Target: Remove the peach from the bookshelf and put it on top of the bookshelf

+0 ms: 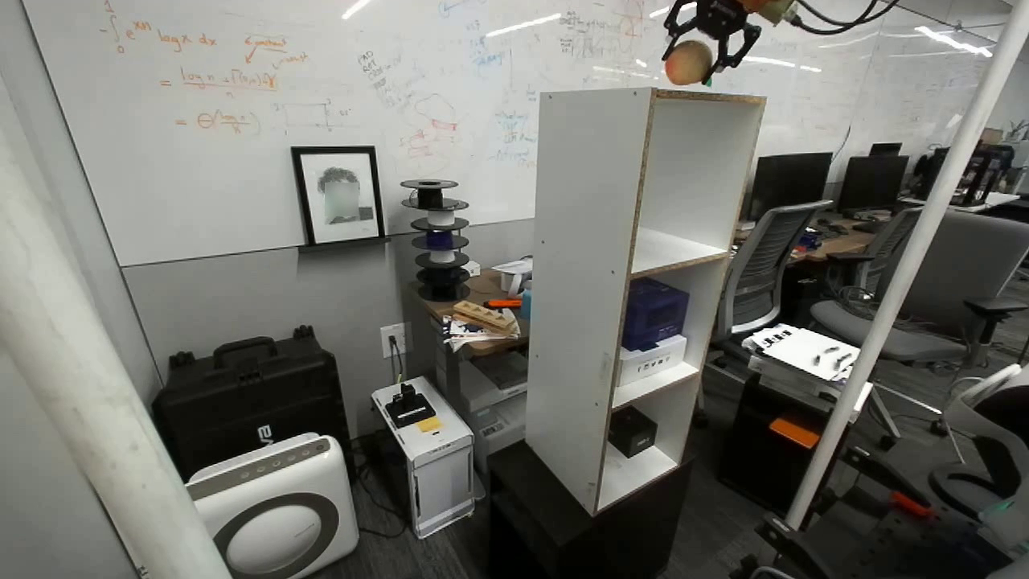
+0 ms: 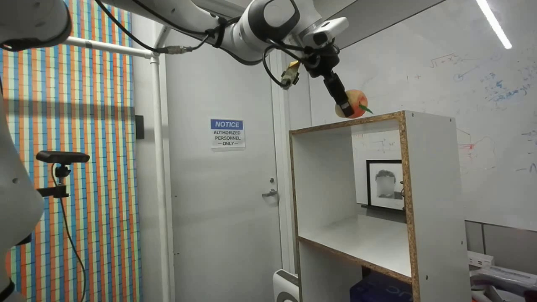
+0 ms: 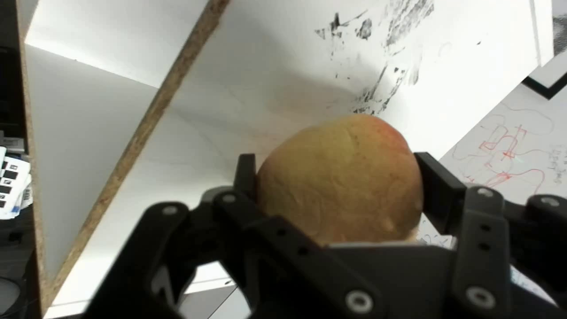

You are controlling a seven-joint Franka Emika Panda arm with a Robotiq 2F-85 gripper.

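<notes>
The peach [image 1: 689, 61] is a round orange-tan fruit with a green leaf that shows in an exterior view [image 2: 356, 102]. My gripper [image 3: 340, 182] points down, with a black finger pad against each side of the peach, which also fills the middle of the wrist view [image 3: 341, 177]. The peach is at the top of the white bookshelf [image 1: 591, 265], over its top panel [image 3: 283, 75]. Whether its underside touches the panel or hangs just above it, I cannot tell. The bookshelf's top compartment [image 2: 352, 235] holds nothing visible.
Lower compartments hold a blue box [image 1: 657, 310] on a white box [image 1: 655, 362], and a dark box [image 1: 633, 431]. A stack of spools [image 1: 440, 241] stands on a desk beside the bookshelf. A white pole [image 1: 900, 281] and office chairs [image 1: 780, 249] are on the opposite side.
</notes>
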